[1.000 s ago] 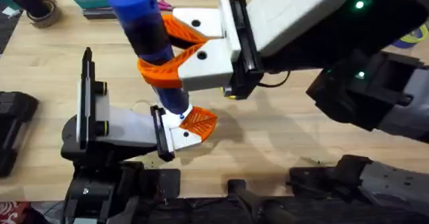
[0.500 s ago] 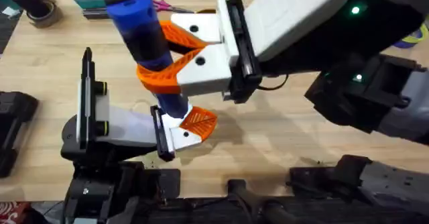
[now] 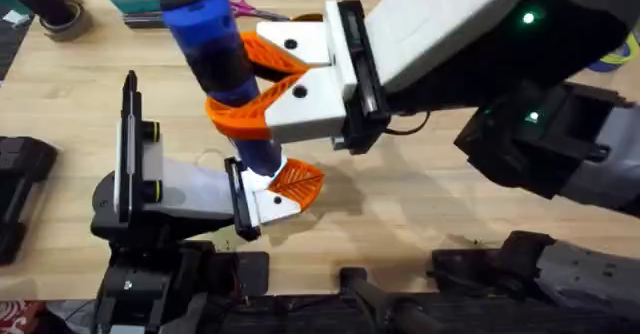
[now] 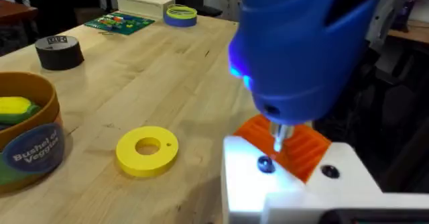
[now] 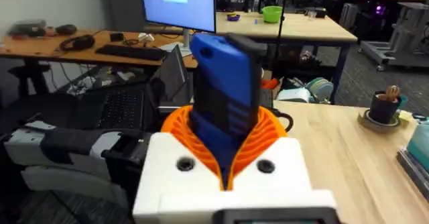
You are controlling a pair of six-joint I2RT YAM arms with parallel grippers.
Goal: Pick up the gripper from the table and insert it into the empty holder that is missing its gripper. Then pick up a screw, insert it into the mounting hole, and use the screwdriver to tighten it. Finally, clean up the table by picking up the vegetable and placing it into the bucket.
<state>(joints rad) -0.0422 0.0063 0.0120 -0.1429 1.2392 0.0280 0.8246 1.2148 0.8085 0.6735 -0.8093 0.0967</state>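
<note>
Bright blue pen-shaped electric screwdriver (image 3: 215, 59): clamped upright in right gripper (image 3: 245, 89), tip just above and beside screw in white angular plastic holder (image 4: 295, 184), mid-tabletop near front edge. Left gripper (image 3: 262, 196): jaws closed. Risk: tilt causing tip slip-off, cross-threading.

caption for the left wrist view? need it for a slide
Blue screwdriver held upright, its metal tip over the white holder with the orange gripper seated; yellow disc and bucket behind.
</note>
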